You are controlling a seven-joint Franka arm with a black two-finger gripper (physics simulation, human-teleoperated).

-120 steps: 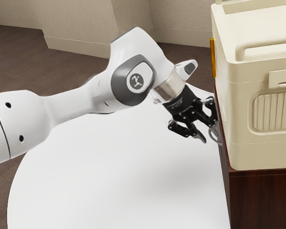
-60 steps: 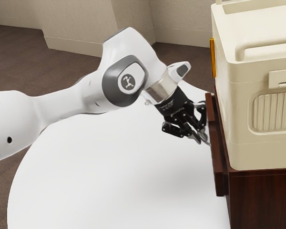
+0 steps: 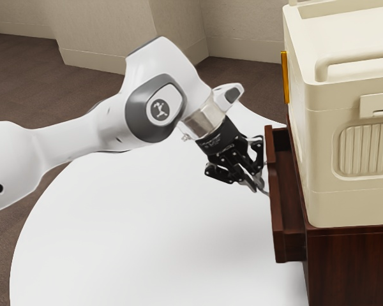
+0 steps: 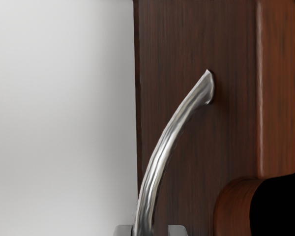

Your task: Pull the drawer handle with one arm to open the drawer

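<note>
My jaws grasp the handle (image 4: 160,147); just beyond them, the drawer (image 3: 276,213) stands partly out of the cabinet (image 3: 351,271). Opening is well begun; I judge 1 further pull remains.

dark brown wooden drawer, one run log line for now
drawer: open, standing out from dark wooden cabinet | end effector: at curved silver metal handle | beige ribbed box: on cabinet

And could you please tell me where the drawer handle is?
The handle curves from the drawer front in the wrist view; in the exterior view's right half, it meets the gripper.
</note>
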